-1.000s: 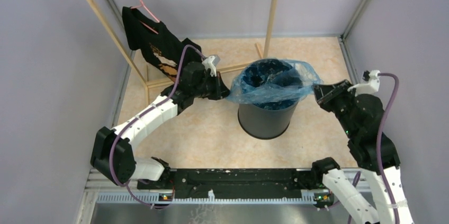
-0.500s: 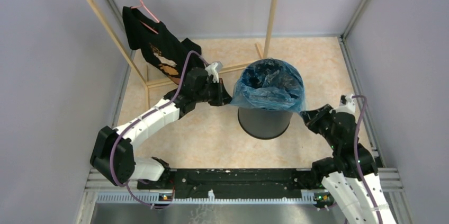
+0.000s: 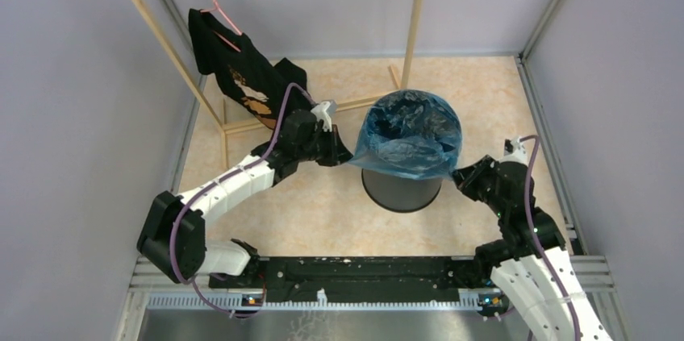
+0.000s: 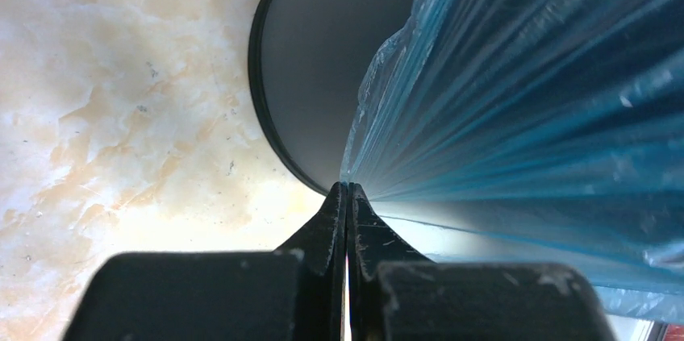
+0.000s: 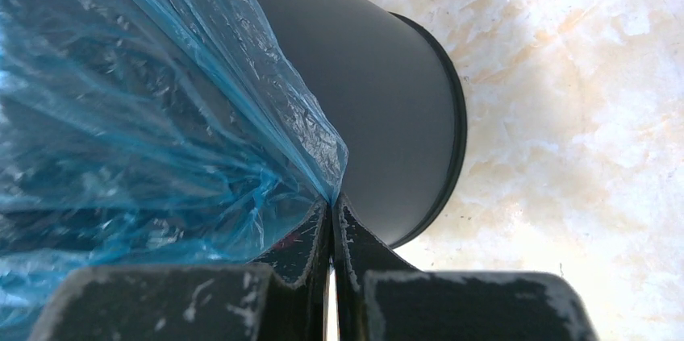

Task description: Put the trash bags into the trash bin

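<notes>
The round black trash bin (image 3: 401,188) stands upright mid-floor. The translucent light-blue trash bag (image 3: 411,135) lies in its mouth and hangs over its rim on all sides. My left gripper (image 3: 348,160) is at the bin's left side, shut on the bag's edge. In the left wrist view the gripper (image 4: 347,188) pinches the bag (image 4: 524,99) beside the bin wall (image 4: 314,75). My right gripper (image 3: 456,177) is at the bin's right side, shut on the bag's edge. In the right wrist view the gripper (image 5: 332,200) pinches the bag (image 5: 145,107) against the bin wall (image 5: 387,107).
A wooden clothes rack (image 3: 415,18) stands behind the bin, with a black shirt (image 3: 234,67) on a pink hanger at the back left. Grey walls close in the floor on three sides.
My right gripper has moved down and inward with the bag's edge, from beside the rim to low on the bin's right side. The bag now drapes lower over the rim. The left gripper barely moved.
</notes>
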